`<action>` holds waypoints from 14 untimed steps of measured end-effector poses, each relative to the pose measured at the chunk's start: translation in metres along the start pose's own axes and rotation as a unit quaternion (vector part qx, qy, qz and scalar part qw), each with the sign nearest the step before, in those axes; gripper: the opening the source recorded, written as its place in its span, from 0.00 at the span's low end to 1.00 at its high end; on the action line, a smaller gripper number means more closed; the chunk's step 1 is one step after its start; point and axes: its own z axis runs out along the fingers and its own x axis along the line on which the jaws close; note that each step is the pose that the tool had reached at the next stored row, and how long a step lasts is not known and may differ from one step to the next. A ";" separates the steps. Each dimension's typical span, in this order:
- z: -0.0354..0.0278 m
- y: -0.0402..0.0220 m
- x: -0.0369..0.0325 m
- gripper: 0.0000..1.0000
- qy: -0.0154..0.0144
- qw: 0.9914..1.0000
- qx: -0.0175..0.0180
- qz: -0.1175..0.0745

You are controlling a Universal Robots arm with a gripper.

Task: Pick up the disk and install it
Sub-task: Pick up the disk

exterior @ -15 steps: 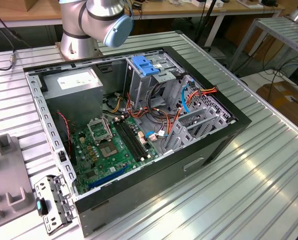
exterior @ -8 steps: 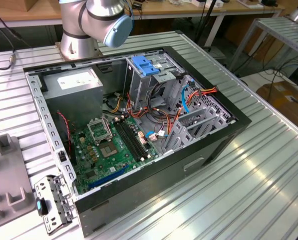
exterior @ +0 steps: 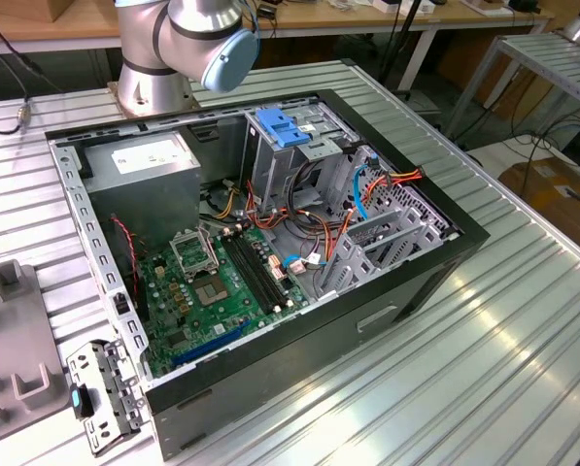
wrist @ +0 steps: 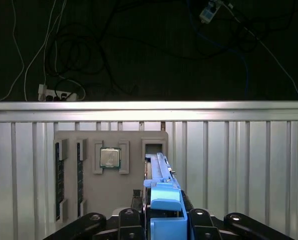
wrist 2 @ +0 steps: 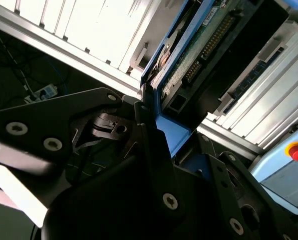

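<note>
- Blue plastic between black metal: in the first wrist view the gripper (wrist: 163,222) has its jaws pinched onto the disk (wrist: 162,197), clamping its blue side rails.
- The disk stands on edge, long axis running straight out from the jaws toward the grey parts tray (wrist: 111,137) and its chip (wrist: 110,158). Whether the far end touches the tray, I cannot tell.
- No gap to close: the disk sits dead centre in the grip.
- Exterior view: open computer case (exterior: 464,238) on the ribbed worktop (exterior: 484,369), blue-latched drive cage (exterior: 285,131) at twelve o'clock inside it. By my reckoning the disk is not yet installed.
</note>
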 end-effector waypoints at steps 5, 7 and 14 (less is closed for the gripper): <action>-0.0004 0.0000 0.0000 0.37 0.000 1.000 0.000 0.000; -0.0011 0.0000 0.0000 0.37 0.000 1.000 0.000 0.000; -0.0103 -0.0003 0.0000 0.37 0.000 1.000 -0.001 0.000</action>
